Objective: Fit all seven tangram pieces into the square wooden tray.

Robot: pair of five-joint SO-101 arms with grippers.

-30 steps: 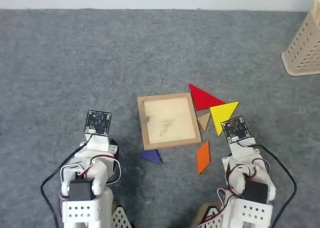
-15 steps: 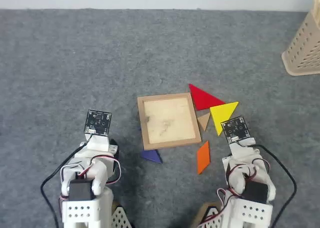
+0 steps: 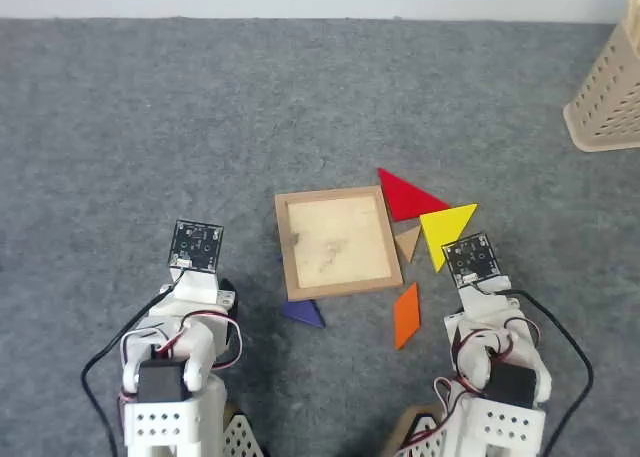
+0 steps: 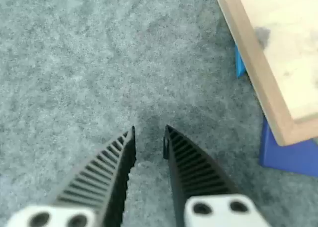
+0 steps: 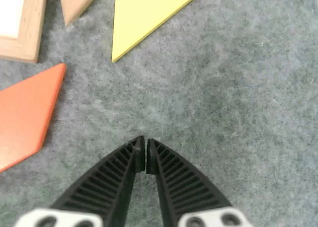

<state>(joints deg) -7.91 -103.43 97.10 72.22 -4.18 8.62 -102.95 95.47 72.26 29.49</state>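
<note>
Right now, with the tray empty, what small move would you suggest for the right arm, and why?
Probably open the right gripper, whose fingers are shut over carpet, and ease toward the orange piece lying close by; the tray is empty.

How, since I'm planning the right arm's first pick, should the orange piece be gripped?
Probably across its two long parallel edges, from straight above with the right gripper. The orange piece lies flat on the carpet, apart from the tray and the yellow triangle, so both long edges are free.

wooden tray (image 3: 330, 194): empty | yellow triangle (image 3: 445, 229), orange parallelogram (image 3: 406, 315): beside tray
</note>
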